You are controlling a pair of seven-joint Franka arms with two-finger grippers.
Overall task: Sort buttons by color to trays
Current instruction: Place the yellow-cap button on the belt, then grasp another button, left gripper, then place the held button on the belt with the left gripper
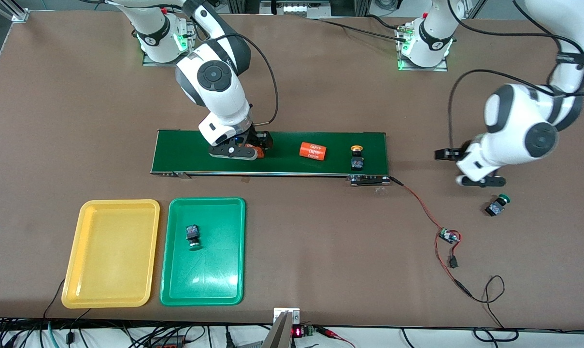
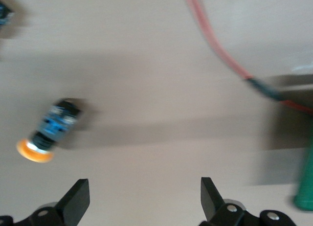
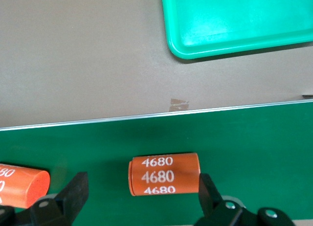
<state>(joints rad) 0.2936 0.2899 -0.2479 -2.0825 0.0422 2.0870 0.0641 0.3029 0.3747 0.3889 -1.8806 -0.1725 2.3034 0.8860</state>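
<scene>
A yellow-capped button (image 1: 356, 157) lies on the dark-green belt (image 1: 282, 164) near the left arm's end. A green-capped button (image 1: 192, 237) lies in the green tray (image 1: 202, 280), beside the yellow tray (image 1: 112, 270), which holds nothing. Another button (image 1: 497, 205) (image 2: 46, 133) lies on the bare table. Its cap looks green from the front and orange in the left wrist view. My left gripper (image 1: 481, 181) (image 2: 145, 187) hangs open just beside it, holding nothing. My right gripper (image 1: 236, 152) (image 3: 142, 184) is low over the belt, open, astride an orange cylinder (image 1: 261, 153) (image 3: 164, 174).
A second orange cylinder (image 1: 313, 151) (image 3: 22, 187) lies on the belt between the right gripper and the yellow-capped button. A red wire (image 1: 420, 203) (image 2: 220, 50) runs from the belt's end to a small circuit board (image 1: 448, 237) on the table.
</scene>
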